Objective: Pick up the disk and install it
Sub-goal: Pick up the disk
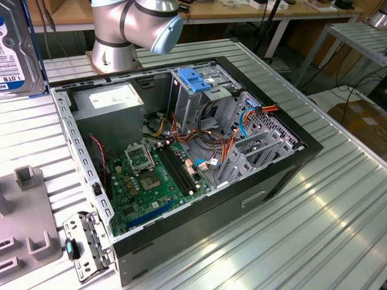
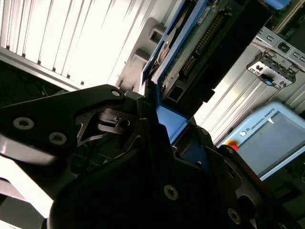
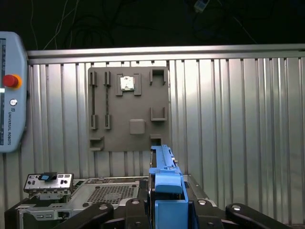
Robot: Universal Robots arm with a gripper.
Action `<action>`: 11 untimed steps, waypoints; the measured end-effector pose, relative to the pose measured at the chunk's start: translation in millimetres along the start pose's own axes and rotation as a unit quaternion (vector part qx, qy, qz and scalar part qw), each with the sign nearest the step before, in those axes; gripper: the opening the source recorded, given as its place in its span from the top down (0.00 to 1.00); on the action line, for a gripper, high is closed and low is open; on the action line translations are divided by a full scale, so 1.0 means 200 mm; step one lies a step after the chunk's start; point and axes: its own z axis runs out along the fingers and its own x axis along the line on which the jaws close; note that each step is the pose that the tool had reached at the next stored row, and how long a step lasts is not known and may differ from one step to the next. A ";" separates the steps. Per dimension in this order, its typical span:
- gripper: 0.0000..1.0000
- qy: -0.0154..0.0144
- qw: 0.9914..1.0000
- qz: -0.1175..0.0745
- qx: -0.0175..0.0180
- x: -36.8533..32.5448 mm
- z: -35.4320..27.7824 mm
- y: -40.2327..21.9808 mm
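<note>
Currently: end effector (image 3: 169,210) clamped on the disk (image 3: 164,174) by its blue side rails, lifted off the desk (image 1: 338,211). Pickup looks done. Install pending: disk sits at the exterior view's left, well apart from the open computer case (image 1: 181,151).

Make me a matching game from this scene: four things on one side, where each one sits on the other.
1. disk
2. power-supply box
3. drive cage
4. grey fixture plate

A. flat on the table, outside the computer case
B. in the case's corner nearest the arm base
C. clamped in the hand
D. upright inside the case, blue plastic on top

Pairs: 1-C, 2-B, 3-D, 4-A.
</note>
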 end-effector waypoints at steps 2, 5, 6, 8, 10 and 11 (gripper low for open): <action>0.63 0.000 1.000 0.000 0.000 0.001 0.000 -0.003; 0.63 0.000 1.000 0.000 0.000 0.001 0.000 -0.008; 0.63 0.000 1.000 0.000 0.000 0.002 0.000 -0.011; 0.63 0.000 1.000 0.000 0.000 0.002 0.000 -0.015; 0.63 0.000 1.000 0.000 0.000 0.003 0.000 -0.017; 0.63 0.000 1.000 0.000 0.000 0.003 0.000 -0.019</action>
